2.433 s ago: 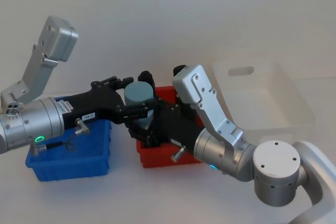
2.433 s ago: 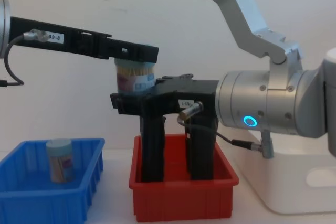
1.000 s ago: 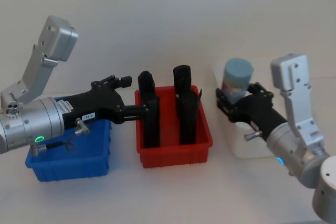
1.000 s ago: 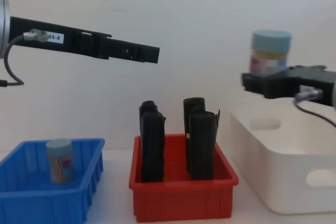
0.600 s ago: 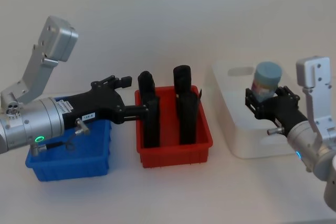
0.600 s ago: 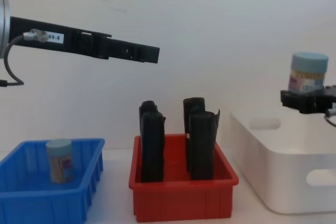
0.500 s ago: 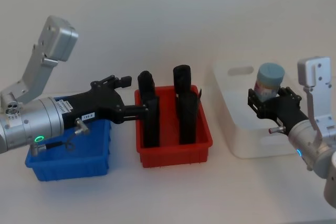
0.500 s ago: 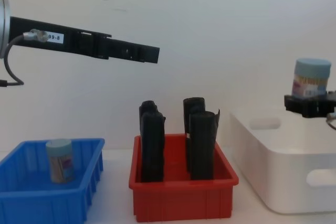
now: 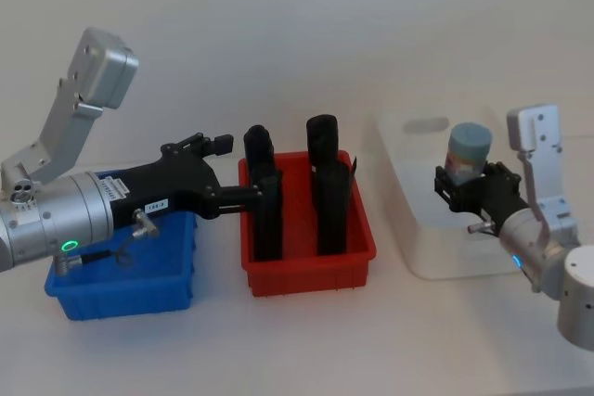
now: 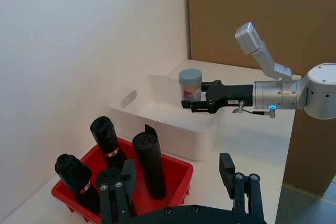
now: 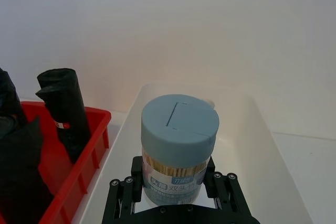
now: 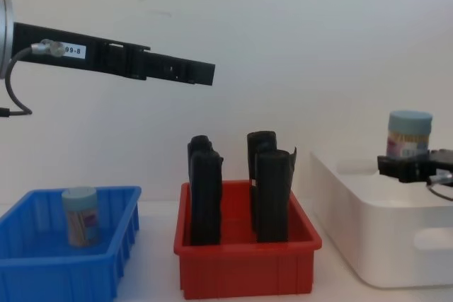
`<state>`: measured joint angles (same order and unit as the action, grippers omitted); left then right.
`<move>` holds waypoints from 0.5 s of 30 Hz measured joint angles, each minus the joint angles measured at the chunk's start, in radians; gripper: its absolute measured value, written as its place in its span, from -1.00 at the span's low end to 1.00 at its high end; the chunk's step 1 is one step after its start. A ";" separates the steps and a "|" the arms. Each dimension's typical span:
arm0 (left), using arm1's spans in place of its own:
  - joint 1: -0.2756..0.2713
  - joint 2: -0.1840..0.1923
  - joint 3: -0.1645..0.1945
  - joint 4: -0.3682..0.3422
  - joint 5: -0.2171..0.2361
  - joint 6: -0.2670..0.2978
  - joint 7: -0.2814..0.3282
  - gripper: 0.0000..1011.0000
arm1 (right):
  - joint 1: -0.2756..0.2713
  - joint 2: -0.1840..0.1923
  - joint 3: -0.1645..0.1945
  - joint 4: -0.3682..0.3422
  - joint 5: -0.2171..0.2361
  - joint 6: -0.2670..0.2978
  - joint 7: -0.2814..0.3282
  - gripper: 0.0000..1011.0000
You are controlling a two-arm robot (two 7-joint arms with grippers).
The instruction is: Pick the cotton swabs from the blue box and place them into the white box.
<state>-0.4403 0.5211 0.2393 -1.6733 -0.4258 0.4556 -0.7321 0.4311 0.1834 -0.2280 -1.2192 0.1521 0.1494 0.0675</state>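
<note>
My right gripper (image 9: 466,185) is shut on a tub of cotton swabs (image 9: 467,149) with a pale blue lid, holding it upright just above the inside of the white box (image 9: 419,249). The right wrist view has the tub (image 11: 178,145) clamped between the jaws (image 11: 178,195) over the box's floor (image 11: 252,114). From the chest the tub (image 12: 409,134) sits low over the white box's rim (image 12: 382,245). A second tub (image 12: 80,216) stands in the blue box (image 12: 71,274). My left gripper (image 9: 234,170) hangs open and empty between the blue box (image 9: 121,296) and the red bin.
A red bin (image 9: 306,275) with several tall black objects (image 9: 264,201) stands between the blue and white boxes. My left arm stretches over the blue box. In the left wrist view a brown board (image 10: 252,19) stands behind the white box (image 10: 157,124).
The right gripper took the tub from the left gripper above the red bin, carried it right over the white box and lowered it. The left arm has stayed still.
</note>
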 joint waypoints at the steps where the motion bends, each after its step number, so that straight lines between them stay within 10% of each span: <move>1: 0.000 0.000 0.000 0.000 0.000 0.000 0.000 0.99 | 0.013 -0.004 -0.002 0.023 -0.005 -0.003 0.005 0.29; 15: 0.000 0.000 0.000 0.000 0.000 0.000 0.000 0.99 | 0.119 -0.039 -0.012 0.228 -0.053 -0.032 0.037 0.61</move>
<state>-0.4403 0.5210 0.2394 -1.6733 -0.4259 0.4556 -0.7322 0.5500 0.1440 -0.2403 -0.9911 0.0989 0.1175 0.1045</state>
